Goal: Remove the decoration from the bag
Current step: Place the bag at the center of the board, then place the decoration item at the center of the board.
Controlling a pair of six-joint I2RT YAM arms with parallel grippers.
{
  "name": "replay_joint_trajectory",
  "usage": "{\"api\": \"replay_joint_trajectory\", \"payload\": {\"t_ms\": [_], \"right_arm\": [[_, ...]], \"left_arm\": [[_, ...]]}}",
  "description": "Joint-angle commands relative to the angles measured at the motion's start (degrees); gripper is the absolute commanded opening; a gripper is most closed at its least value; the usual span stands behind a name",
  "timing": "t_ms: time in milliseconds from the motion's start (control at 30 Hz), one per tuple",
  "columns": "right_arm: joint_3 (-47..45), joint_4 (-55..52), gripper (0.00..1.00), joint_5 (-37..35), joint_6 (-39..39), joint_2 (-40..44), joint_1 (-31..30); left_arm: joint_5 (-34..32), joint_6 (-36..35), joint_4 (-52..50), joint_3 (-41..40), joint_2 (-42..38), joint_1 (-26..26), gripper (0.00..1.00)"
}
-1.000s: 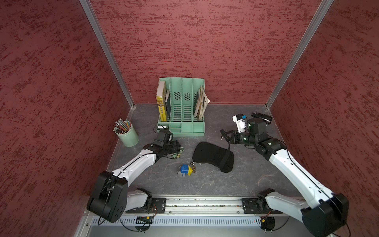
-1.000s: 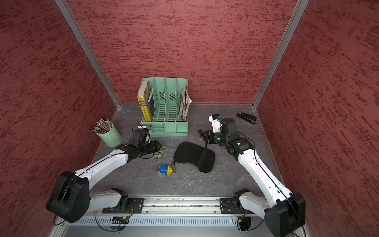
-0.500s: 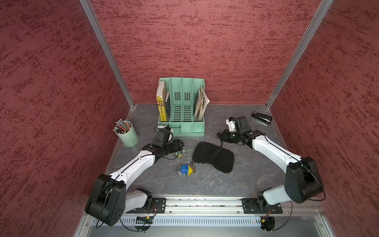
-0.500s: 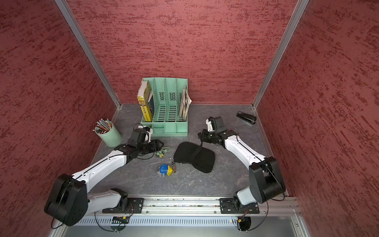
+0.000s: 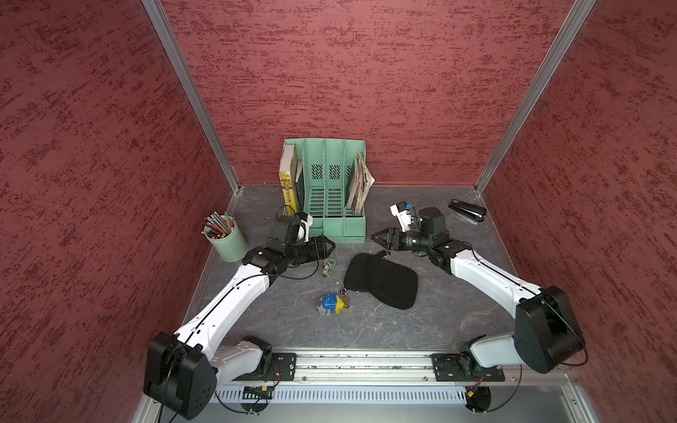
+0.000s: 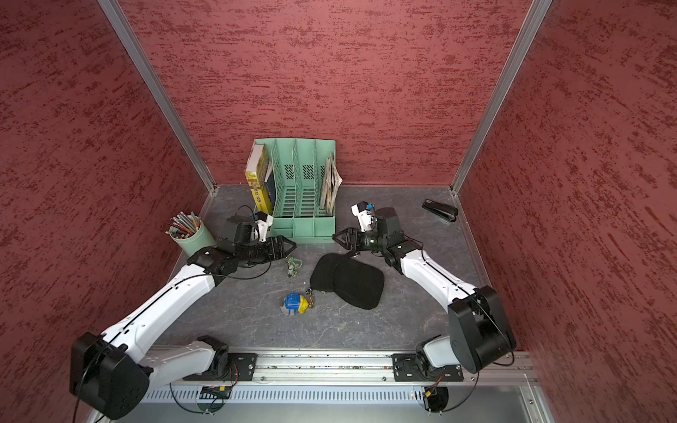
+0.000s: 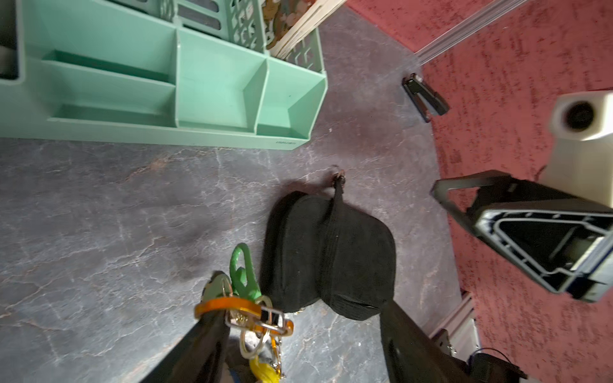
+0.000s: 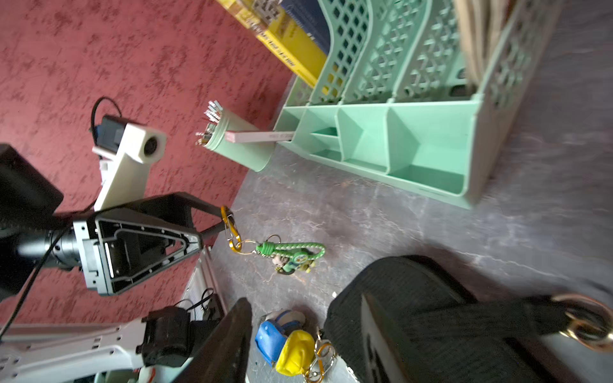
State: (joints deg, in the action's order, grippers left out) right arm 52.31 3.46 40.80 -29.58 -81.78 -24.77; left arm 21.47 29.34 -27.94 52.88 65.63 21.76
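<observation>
The bag [image 5: 381, 280] is laid strap-first toward the released right end effector [image 5: 376, 238], nearer than the released left end effector [image 5: 329, 247].

Matt black cloth bag [image 5: 381, 280], smooth green plastic organiser [image 5: 344, 230], rough red walls [image 5: 366, 73]

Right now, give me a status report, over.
Left gripper open, orange carabiner hooked on one finger, green keychain attached. Right gripper open, empty. Black pouch flat on table; blue-yellow charm beside it, link unclear.
</observation>
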Motion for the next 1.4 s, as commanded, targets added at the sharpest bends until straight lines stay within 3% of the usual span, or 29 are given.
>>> {"api": "replay_joint_trajectory", "payload": {"t_ms": [0, 133, 433, 800, 933, 1133, 1367], "right_arm": [[0.1, 10.5, 0.55, 5.9, 0.1, -0.7, -2.8], [0.4, 15.0, 0.55, 7.1, 0.3, -1.4, -6.2], [1.9, 15.1, 0.55, 2.0, 3.2, -4.4, -11.3], [3.4, 14.6, 0.51, 0.3, 3.5, -6.2, -12.5], [3.2, 14.2, 0.38, -0.5, 3.8, -5.9, -12.6], [3.2, 13.3, 0.0, -1.9, 3.8, -5.5, -12.6], [2.8, 11.1, 0.0, -5.8, 4.2, -4.0, -12.5]], "left_arm": [[4.3, 2.3, -0.7, 2.4, -1.2, 0.8, 0.75], [4.7, 4.8, 0.3, 4.3, -1.6, 2.4, 0.76], [-0.2, 7.7, 1.3, 7.6, -0.8, 6.3, 0.75], [-1.0, 11.1, 5.3, 7.6, -0.2, 9.7, 0.75], [-1.1, 11.4, 5.7, 7.5, 0.1, 10.2, 0.75], [-0.9, 11.5, 5.4, 7.3, -0.1, 10.4, 0.76], [-0.7, 11.4, 5.4, 6.5, -1.1, 10.5, 0.77]]}}
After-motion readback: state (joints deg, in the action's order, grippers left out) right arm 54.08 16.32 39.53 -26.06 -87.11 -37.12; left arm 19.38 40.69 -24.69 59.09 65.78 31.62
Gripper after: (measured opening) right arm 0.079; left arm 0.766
